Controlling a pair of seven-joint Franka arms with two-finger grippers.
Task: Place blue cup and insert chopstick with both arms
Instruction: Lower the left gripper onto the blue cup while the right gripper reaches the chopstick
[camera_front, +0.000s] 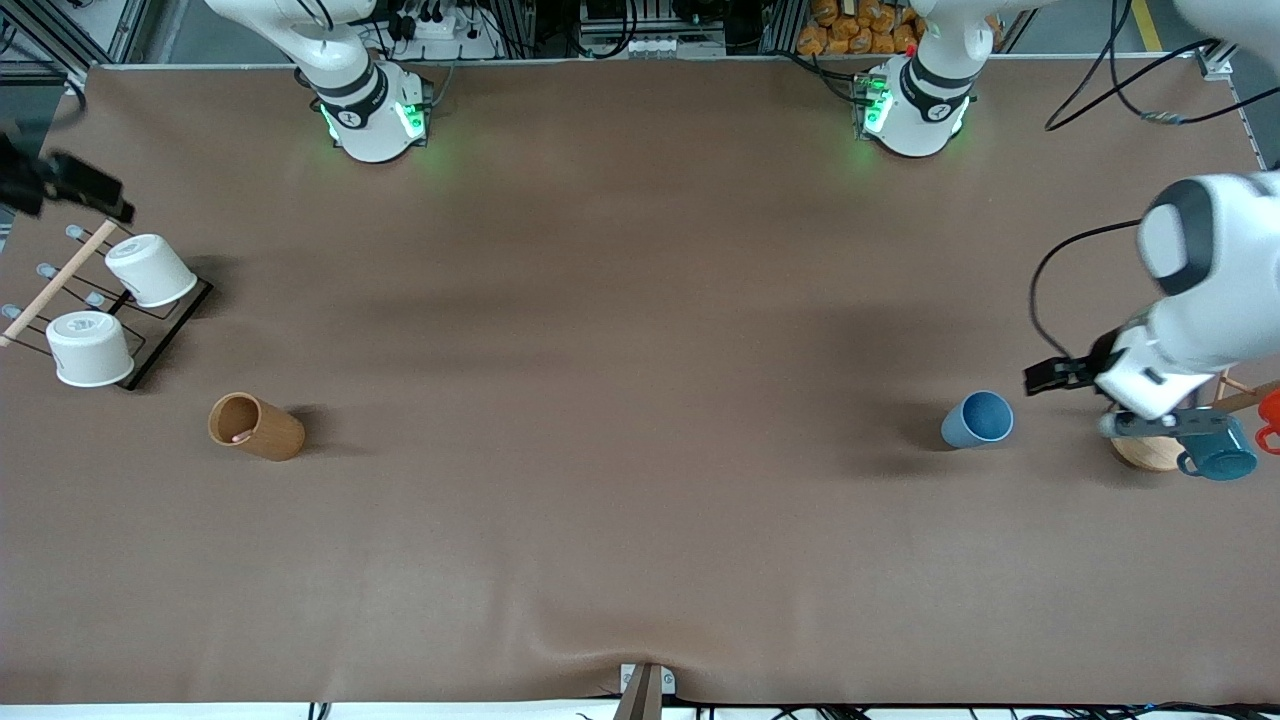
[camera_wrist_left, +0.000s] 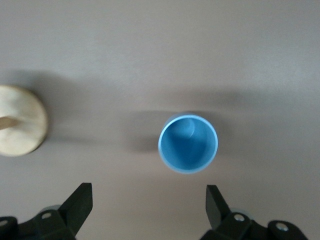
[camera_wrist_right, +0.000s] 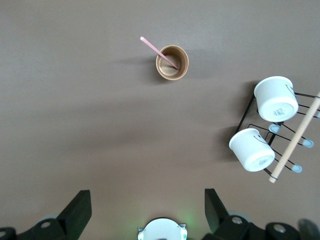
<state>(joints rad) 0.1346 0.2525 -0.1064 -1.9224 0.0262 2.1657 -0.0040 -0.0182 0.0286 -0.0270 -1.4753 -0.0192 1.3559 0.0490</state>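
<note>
From the front, the blue cup (camera_front: 978, 419) stands upright on the table (camera_front: 620, 400) near my left gripper (camera_front: 1045, 377). My left wrist shows fingers (camera_wrist_left: 80, 202) apart above it. My right gripper's (camera_wrist_right: 145, 210) fingers are spread too; the chopstick (camera_wrist_right: 159, 51) leans in the brown cup (camera_wrist_right: 172, 62).

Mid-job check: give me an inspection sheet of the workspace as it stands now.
Surface: brown table cover, slight wrinkle at the edge nearest the front camera.
Job's things: blue cup upright on the table toward the left arm's end; chopstick leaning in the brown cylinder toward the right arm's end.
Clutter: two white cups on a wire rack; teal mug and wooden stand base at the left arm's end.
Grippers: left gripper open, over the table beside the blue cup; right gripper open, high above the table.
Cables: black cable on the left arm.
Surroundings: equipment along the robots' edge.
</note>
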